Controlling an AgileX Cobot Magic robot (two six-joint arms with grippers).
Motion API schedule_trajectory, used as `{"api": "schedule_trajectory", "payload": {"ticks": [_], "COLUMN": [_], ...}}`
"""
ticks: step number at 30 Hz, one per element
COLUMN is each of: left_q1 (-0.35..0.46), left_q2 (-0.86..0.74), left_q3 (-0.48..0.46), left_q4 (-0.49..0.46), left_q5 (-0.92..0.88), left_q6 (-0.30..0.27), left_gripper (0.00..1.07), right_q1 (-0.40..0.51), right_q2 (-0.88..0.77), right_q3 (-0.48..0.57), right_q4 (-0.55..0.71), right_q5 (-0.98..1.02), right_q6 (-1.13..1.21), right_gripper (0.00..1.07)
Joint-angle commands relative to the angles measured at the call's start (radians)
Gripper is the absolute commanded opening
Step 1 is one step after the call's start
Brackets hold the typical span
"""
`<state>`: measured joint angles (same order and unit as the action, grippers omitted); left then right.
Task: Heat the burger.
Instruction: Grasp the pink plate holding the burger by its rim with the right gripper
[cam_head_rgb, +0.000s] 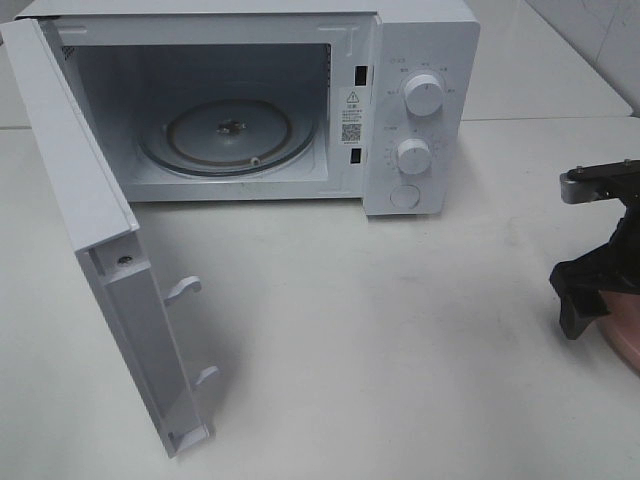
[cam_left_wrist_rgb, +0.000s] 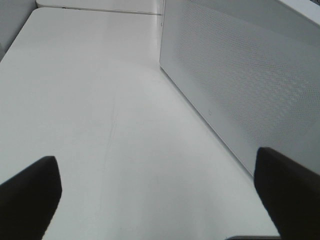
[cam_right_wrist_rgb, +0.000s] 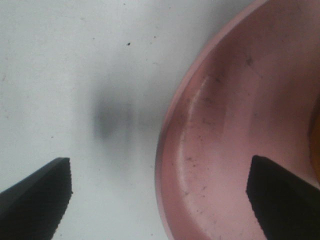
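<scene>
One step looks done so far: the microwave (cam_head_rgb: 420, 60) has its door (cam_head_rgb: 100, 260) swung wide open on the left, and the glass turntable (cam_head_rgb: 230, 140) inside is bare, so nothing's gone in yet. Starting left, the left fingers (cam_left_wrist_rgb: 30, 195) are spread all the way apart with nothing between them, hovering over bare table (cam_left_wrist_rgb: 100, 100) beside a white perforated panel (cam_left_wrist_rgb: 240, 85) that I'd guess is the door's outer face. Over at the far right, the right fingers (cam_right_wrist_rgb: 40, 195) are spread wide too and gripping nothing. They straddle the rim of the pink plate (cam_right_wrist_rgb: 225, 125), one over the table, the other over the plate's inside, and I can't tell if either touches. The burger isn't clearly visible anywhere, just a tan-orange sliver (cam_right_wrist_rgb: 316, 140) at the edge of the right wrist view that could be it sitting on the plate. So what's left, I reckon: grab the plate, load it, shut the door, turn a knob (cam_head_rgb: 425, 95).
</scene>
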<state>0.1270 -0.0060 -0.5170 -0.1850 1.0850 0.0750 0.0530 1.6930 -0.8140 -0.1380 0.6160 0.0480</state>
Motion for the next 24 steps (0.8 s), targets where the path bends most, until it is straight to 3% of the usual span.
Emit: {"api": "schedule_trajectory", "payload": {"ticks": [1,11,14,15,16,17,18,20,21,22,23,24], "left_q1": [-0.002,-0.002,-0.002,-0.002,-0.002,-0.002,-0.002,-0.002,-0.002,-0.002,-0.002,-0.002], "left_q2": [-0.017,-0.017,-0.017,-0.017,-0.017,-0.017,-0.017,-0.017,-0.017,-0.017,-0.017,-0.017], "left_q3": [0.002,0.002,0.002,0.002,0.002,0.002,0.002,0.002,0.002,0.002,0.002,0.002], "left_q4": [-0.004,-0.004,-0.004,-0.004,-0.004,-0.004,-0.004,-0.004,-0.004,-0.004,-0.004,-0.004], "left_q5": [-0.016,-0.016,-0.016,-0.016,-0.016,-0.016,-0.016,-0.016,-0.016,-0.016,-0.016,-0.016], "left_q6": [0.001,0.001,0.001,0.001,0.001,0.001,0.001,0.001,0.001,0.001,0.001,0.001], "left_gripper": [1.02,1.02,1.02,1.02,1.02,1.02,1.02,1.02,1.02,1.02,1.02,1.02], "right_q1": [-0.005,-0.005,-0.005,-0.005,-0.005,-0.005,-0.005,-0.005,-0.005,-0.005,-0.005,-0.005], "right_q2": [0.050,0.114,0.114,0.114,0.114,0.114,0.114,0.114,0.114,0.114,0.114,0.114], "right_q3": [-0.012,-0.016,-0.016,-0.016,-0.016,-0.016,-0.016,-0.016,-0.016,-0.016,-0.016,-0.016], "right_q4": [-0.012,-0.025,-0.030,-0.033,-0.033,-0.034,-0.034,-0.035,-0.035,-0.036,-0.036,-0.037], "right_q5": [-0.028,-0.048,-0.047,-0.046,-0.046,-0.046,-0.046,-0.043,-0.043,-0.043,-0.043,-0.042], "right_q6": [-0.015,-0.008,0.004,0.015,0.015,0.014,0.014,0.014,0.014,0.014,0.014,0.014], "right_gripper": [0.90,0.86,0.77,0.67,0.67,0.57,0.57,0.40,0.40,0.28,0.28,0.20]}}
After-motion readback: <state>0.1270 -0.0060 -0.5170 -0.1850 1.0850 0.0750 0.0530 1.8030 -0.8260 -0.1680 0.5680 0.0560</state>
